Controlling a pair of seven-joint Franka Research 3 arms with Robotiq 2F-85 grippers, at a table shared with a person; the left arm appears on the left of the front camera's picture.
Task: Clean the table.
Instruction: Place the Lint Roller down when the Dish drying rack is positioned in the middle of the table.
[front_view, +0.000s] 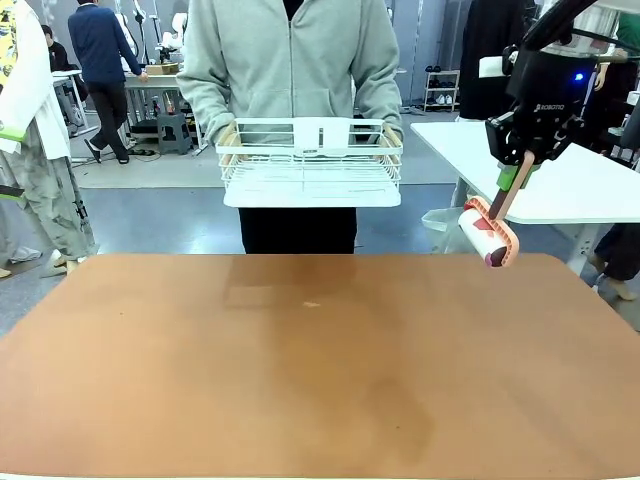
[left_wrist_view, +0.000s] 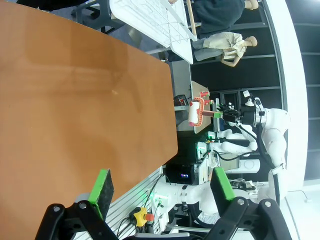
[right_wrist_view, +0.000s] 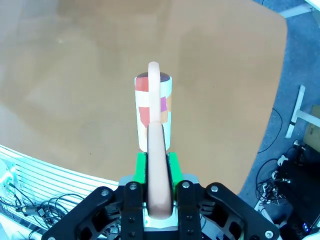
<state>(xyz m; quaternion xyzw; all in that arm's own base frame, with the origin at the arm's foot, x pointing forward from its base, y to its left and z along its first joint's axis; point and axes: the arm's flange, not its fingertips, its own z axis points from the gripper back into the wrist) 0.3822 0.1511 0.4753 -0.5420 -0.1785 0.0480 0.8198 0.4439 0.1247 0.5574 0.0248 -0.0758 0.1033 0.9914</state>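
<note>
I had right gripper (front_view: 520, 172) clamped on the pink-handled lint roller (front_view: 487, 235), poised over the far right corner of the reddish-brown matte worktop (front_view: 300, 380), presumably to start rolling; left gripper (left_wrist_view: 162, 186) hung released by the left edge.

Our right gripper (front_view: 518, 170) hangs in the upper right of the front view, wrist pointing down, jaws clamped on a lint roller (front_view: 487, 232) by its handle. Our left gripper (left_wrist_view: 161, 187) rises from the bottom edge of its wrist view, jaws spread wide, holding nothing.
</note>
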